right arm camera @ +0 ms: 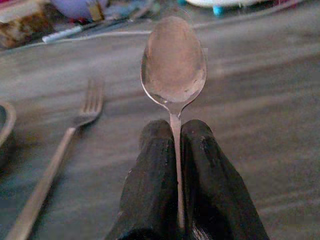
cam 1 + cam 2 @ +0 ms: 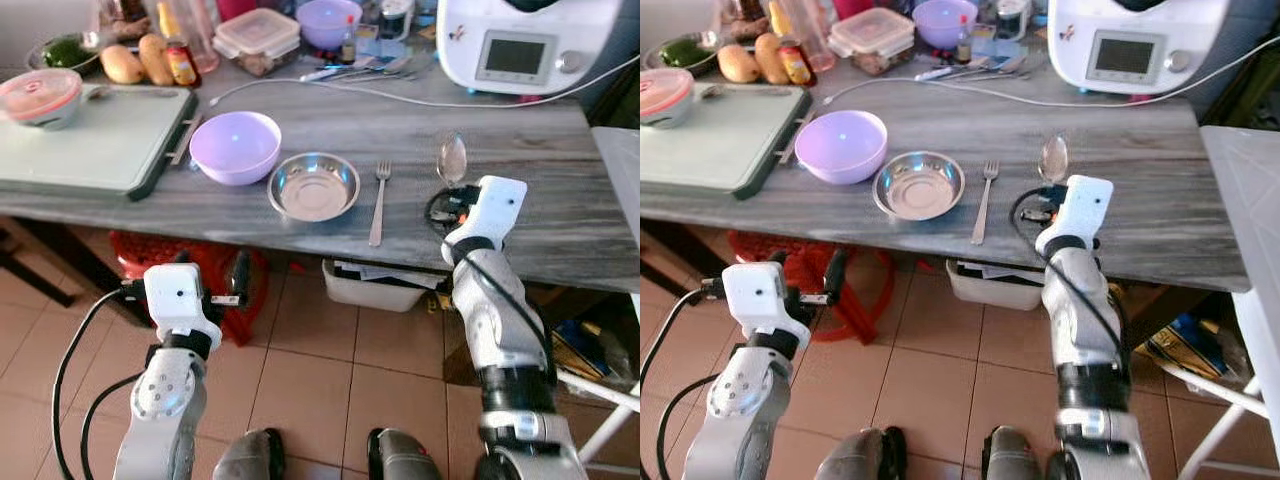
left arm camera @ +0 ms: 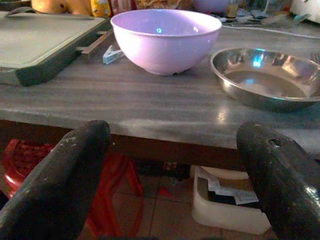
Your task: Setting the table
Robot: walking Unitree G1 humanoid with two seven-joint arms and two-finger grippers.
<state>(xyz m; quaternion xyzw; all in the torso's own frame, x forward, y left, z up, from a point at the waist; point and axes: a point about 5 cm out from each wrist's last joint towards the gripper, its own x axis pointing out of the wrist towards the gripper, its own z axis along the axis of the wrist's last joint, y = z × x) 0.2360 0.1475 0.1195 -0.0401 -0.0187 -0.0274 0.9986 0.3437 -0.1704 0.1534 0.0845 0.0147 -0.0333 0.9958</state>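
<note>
Right gripper (image 1: 176, 150) is where my attention sits: its two black fingers are pressed together on the handle of the spoon (image 1: 173, 65), whose bowl sticks straight out past the fingertips, over the grey wooden table (image 2: 520, 150). From the head camera I see that arm reaching up at the table's near edge, with the spoon (image 2: 452, 158) to the right of the fork (image 2: 379, 203) and apart from it.

My left gripper (image 3: 170, 165) hangs lower, in front of the table edge, fingers spread wide with nothing between them; through the gap I look at the floor under the table.

Working down in size: a white kitchen machine (image 2: 520, 40) stands at the far right of the table, and a pale cutting board (image 2: 90, 135) lies at the left. The lilac bowl (image 2: 235, 146) sits just beside the board, and the steel dish (image 2: 314, 185) is close to its right. The fork lies lengthwise just right of the dish, tines pointing away from me.
</note>
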